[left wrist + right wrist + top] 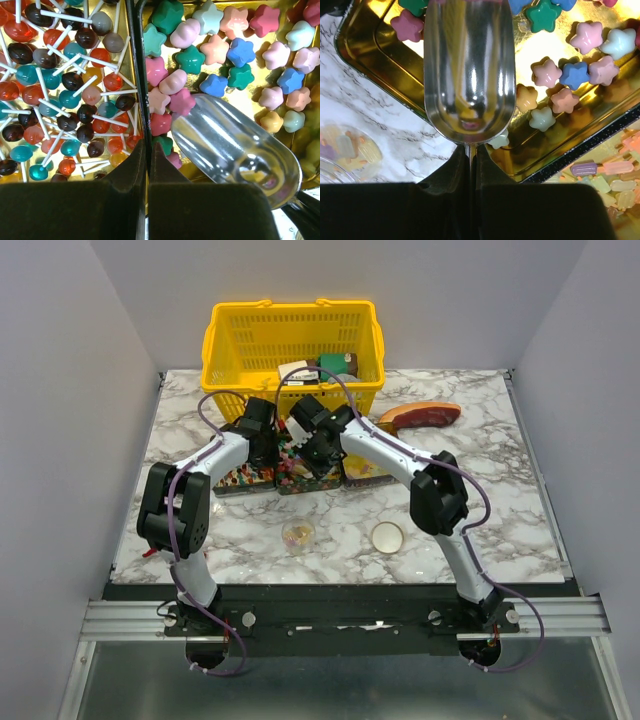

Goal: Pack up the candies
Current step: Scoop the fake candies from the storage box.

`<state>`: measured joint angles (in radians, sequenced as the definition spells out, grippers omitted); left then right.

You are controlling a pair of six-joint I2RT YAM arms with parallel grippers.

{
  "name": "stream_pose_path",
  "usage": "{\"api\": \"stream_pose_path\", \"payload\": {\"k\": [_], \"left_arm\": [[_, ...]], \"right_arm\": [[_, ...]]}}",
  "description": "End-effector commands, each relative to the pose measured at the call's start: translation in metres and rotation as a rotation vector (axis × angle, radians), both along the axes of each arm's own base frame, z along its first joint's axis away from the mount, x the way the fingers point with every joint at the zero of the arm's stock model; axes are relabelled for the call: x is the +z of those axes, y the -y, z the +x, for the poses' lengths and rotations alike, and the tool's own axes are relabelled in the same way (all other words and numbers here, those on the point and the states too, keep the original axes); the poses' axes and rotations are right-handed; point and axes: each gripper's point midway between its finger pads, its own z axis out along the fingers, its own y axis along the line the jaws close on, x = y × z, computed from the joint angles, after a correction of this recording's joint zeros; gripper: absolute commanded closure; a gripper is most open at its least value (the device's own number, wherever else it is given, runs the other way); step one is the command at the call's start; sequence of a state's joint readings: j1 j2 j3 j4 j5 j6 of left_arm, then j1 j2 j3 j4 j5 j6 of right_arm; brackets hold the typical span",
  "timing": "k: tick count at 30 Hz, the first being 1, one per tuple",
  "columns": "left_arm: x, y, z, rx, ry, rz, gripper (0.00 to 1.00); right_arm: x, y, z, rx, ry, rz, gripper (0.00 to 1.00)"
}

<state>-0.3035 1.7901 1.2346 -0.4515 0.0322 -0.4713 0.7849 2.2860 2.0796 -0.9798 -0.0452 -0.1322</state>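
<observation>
Star-shaped candies (190, 59) in pink, green and blue lie in the middle gold tray (370, 45). The left-hand tray holds lollipops (65, 80), and the right-hand one holds pastel ice-pop candies (615, 180). My right gripper (471, 147) is shut on the thin handle of a metal scoop (469, 65). The scoop's empty bowl hangs low over the star candies (574, 75). My left gripper (148, 145) is shut on the black rim (136, 75) between the lollipop tray and the star tray, just left of the scoop (235, 145). In the top view both grippers (268, 455) (310, 445) meet over the trays.
A clear cup (298, 534) holding a few candies stands on the marble in front of the trays, with its round lid (387, 536) to the right. A yellow basket (230, 350) holding boxes stands behind the trays. A red-brown meat slab (420, 416) lies at the back right.
</observation>
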Motion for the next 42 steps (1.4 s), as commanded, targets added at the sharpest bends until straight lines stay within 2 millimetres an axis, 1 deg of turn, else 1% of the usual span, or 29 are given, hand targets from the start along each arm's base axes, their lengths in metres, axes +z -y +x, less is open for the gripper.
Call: {"api": "stream_pose_path", "payload": {"k": [1,4,7,10,15,17,20,21,23,24,25,26,28,29,30,32,34,39,42], "left_arm": [[-0.027,0.031,-0.031,-0.104,-0.108,-0.061,1.00],[-0.028,0.033,-0.033,-0.103,-0.116,-0.070,1.00],[-0.029,0.034,-0.034,-0.102,-0.125,-0.083,1.00],[-0.028,0.035,-0.036,-0.092,-0.131,-0.093,1.00],[-0.028,0.038,-0.039,-0.087,-0.139,-0.116,1.00],[-0.029,0.038,-0.039,-0.088,-0.140,-0.118,1.00],[-0.031,0.038,-0.042,-0.086,-0.148,-0.116,1.00],[-0.030,0.037,-0.042,-0.085,-0.147,-0.118,1.00],[-0.031,0.037,-0.044,-0.079,-0.152,-0.119,1.00],[-0.030,0.037,-0.044,-0.078,-0.150,-0.120,1.00],[-0.030,0.037,-0.045,-0.075,-0.155,-0.123,1.00],[-0.030,0.038,-0.045,-0.072,-0.155,-0.126,1.00],[-0.027,0.039,-0.044,-0.066,-0.151,-0.133,1.00],[-0.025,0.039,-0.043,-0.066,-0.147,-0.137,1.00],[-0.024,0.039,-0.043,-0.065,-0.146,-0.138,1.00],[-0.023,0.040,-0.042,-0.064,-0.144,-0.139,1.00],[-0.022,0.040,-0.043,-0.065,-0.143,-0.141,1.00],[-0.028,0.037,-0.049,-0.070,-0.159,-0.132,1.00],[-0.032,0.037,-0.055,-0.072,-0.172,-0.139,1.00]], "right_arm": [[-0.055,-0.014,0.017,-0.049,0.014,-0.013,0.99],[-0.057,-0.020,0.022,-0.095,0.019,0.018,0.99],[-0.064,-0.023,0.024,-0.133,0.007,0.030,0.99],[-0.065,-0.027,0.027,-0.205,-0.001,0.065,0.99],[-0.072,-0.033,0.022,-0.236,-0.038,0.105,0.99],[-0.078,-0.032,0.022,-0.240,-0.040,0.095,0.99],[-0.075,-0.029,0.029,-0.275,-0.028,0.100,0.99],[-0.075,-0.030,0.029,-0.282,-0.041,0.110,0.99],[-0.074,-0.028,0.032,-0.307,-0.042,0.118,0.99],[-0.073,-0.024,0.036,-0.329,-0.024,0.105,0.99],[-0.073,-0.021,0.033,-0.327,-0.028,0.097,0.99],[-0.073,-0.015,0.036,-0.338,-0.010,0.076,0.99],[-0.068,-0.009,0.035,-0.341,0.005,0.062,0.99],[-0.071,-0.004,0.032,-0.344,0.004,0.046,0.99],[-0.065,0.001,0.033,-0.358,0.021,0.040,0.99],[-0.067,0.007,0.031,-0.371,0.027,0.024,0.99],[-0.061,0.009,0.034,-0.386,0.056,0.025,0.99],[-0.054,0.017,0.043,-0.377,0.113,-0.005,0.99],[-0.052,0.017,0.047,-0.354,0.137,-0.011,0.99]]}}
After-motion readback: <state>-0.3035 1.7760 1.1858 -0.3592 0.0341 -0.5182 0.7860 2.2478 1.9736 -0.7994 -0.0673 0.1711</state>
